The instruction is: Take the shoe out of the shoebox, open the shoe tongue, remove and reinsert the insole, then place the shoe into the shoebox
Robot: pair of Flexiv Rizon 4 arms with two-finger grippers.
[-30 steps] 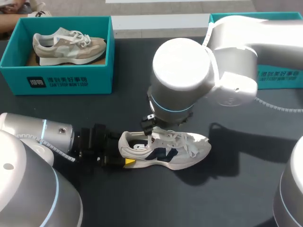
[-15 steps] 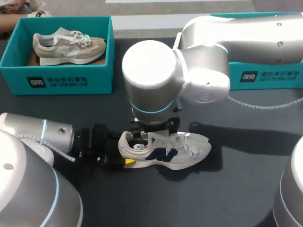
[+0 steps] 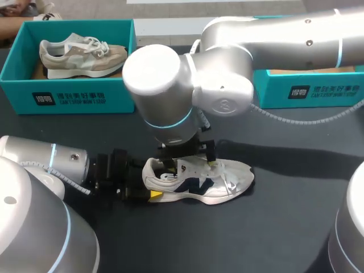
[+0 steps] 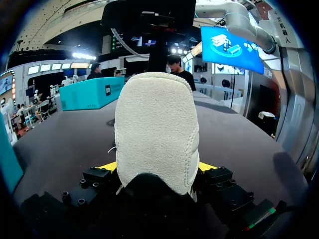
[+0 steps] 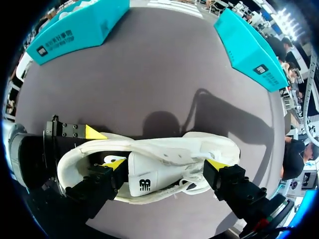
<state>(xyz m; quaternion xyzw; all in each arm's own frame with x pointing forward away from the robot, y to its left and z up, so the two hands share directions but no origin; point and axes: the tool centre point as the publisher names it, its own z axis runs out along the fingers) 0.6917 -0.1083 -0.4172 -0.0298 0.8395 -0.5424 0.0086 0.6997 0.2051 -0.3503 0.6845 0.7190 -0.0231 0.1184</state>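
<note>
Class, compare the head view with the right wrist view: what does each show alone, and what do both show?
Head view only: the right arm's rounded shell. Right wrist view only: the bright lights beyond the table. Shared: the white shoe on the table, one fingertip of the open right gripper in its opening beside the tongue, the left gripper clamped on the white shoe's heel, the left shoebox with a shoe inside and the right shoebox.

Bright, even light from above falls on the dark table (image 3: 296, 227). The right arm (image 3: 227, 68) throws a soft shadow onto the table beside the white shoe (image 3: 233, 181); pale glare sits on the arm's rounded shell. The shoe is brightly lit.
</note>
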